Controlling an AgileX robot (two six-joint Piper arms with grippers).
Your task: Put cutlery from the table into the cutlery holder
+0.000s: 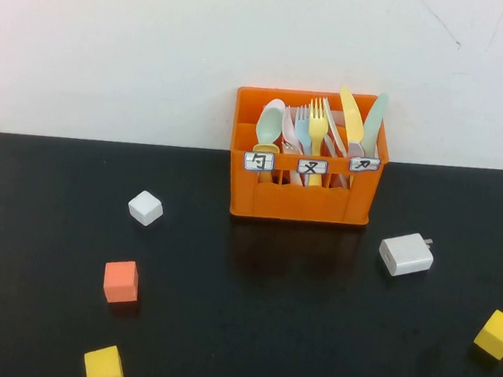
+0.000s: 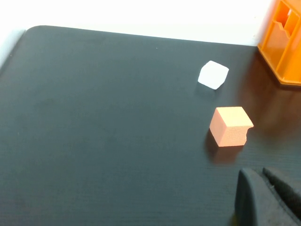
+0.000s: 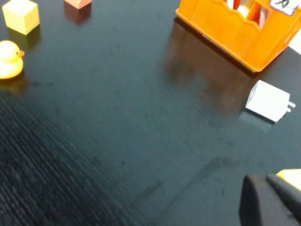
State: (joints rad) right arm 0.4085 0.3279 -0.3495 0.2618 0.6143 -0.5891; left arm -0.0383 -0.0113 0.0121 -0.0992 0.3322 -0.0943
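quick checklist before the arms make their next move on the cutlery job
1. Cutlery left on the table: none seen in any view, only blocks, a charger and a duck. Ok.
2. Cutlery holder upright at the back: ok.
3. Holder contents: spoons, forks and knives stand in three labelled compartments. Ok.
4. Left gripper: low over the table near the orange block, not holding anything visible; its jaws are shut.
5. Right gripper: high over the table, the white charger in view; jaws shut on nothing.
6. Both arms outside the high view: parked position cannot tell.
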